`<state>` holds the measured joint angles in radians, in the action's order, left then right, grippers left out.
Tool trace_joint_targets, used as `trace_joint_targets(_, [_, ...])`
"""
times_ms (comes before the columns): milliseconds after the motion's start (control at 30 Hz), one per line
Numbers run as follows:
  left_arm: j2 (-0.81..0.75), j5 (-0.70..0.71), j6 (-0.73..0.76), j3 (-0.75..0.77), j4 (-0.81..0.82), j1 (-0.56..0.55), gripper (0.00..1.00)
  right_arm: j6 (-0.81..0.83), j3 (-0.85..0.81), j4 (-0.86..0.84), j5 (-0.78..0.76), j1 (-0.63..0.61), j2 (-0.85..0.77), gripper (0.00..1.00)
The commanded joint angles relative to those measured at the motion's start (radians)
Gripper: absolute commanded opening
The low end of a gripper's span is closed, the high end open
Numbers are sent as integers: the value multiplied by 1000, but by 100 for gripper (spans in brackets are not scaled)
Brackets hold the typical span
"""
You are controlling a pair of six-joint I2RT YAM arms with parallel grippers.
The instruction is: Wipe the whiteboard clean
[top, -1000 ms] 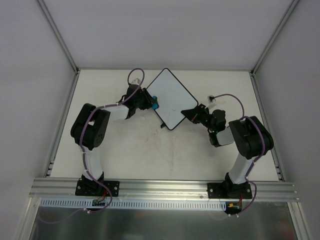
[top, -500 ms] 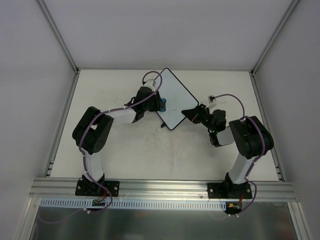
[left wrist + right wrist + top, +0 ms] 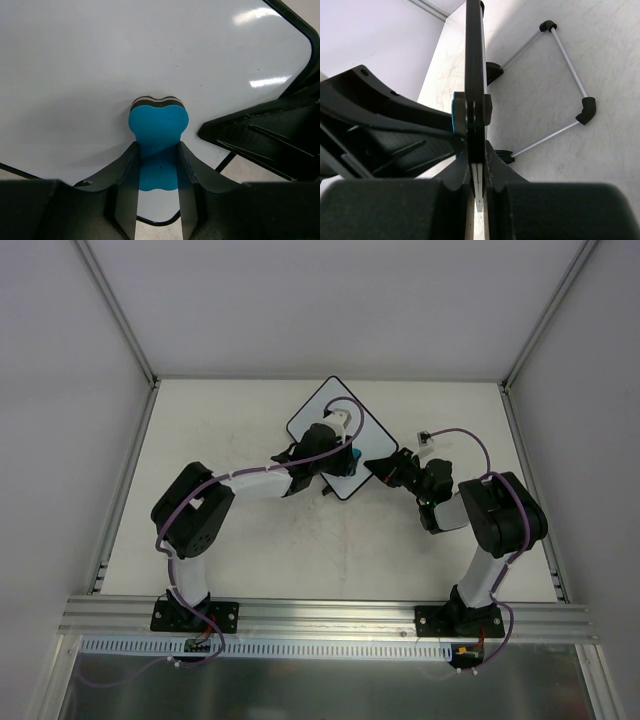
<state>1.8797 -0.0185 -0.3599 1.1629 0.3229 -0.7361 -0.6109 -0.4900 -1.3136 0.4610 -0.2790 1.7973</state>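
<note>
The whiteboard [image 3: 318,415] is a white board with a thin black rim, held tilted above the table as a diamond. My right gripper [image 3: 385,466] is shut on its right corner; in the right wrist view the board [image 3: 475,60] is edge-on between the fingers. My left gripper [image 3: 347,458] is shut on a blue eraser [image 3: 352,457] and presses it against the board's face. In the left wrist view the eraser [image 3: 159,127] sits between my fingers on the clean white board [image 3: 125,55]. No scribbles show.
A folding wire stand [image 3: 565,52] with black feet hangs behind the board. A small white and black part of my right arm's wrist shows right of the board. Metal frame posts [image 3: 118,315] border the table's sides.
My left gripper has swept the blue eraser from the board's left edge rightward and down across its face to near the lower right edge. The right gripper and board stayed put.
</note>
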Motion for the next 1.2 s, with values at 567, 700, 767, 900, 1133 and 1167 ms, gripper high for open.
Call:
trace_joint_targets(567, [104, 44, -272, -104, -183, -39, 0, -44, -24, -148, 48, -14, -1, 0])
trace_joint_targets(700, [46, 115, -323, -161, -185, -40, 0, -44, -22, -148, 50, -12, -6, 0])
trace_joint_targets(767, [22, 138, -350, -187, -183, -39, 0, -46, -21, -148, 48, -11, -6, 0])
trace_joint_targets(900, [44, 135, -367, -197, -183, -37, 0, -49, -22, -148, 50, -11, -7, 0])
trace_joint_targets(1133, [36, 140, -378, -241, -159, -32, 0, -56, -21, -157, 50, -11, -4, 0])
trace_joint_targets(1167, [30, 141, -382, -253, -159, -29, 0, -55, -21, -159, 50, -12, -6, 0])
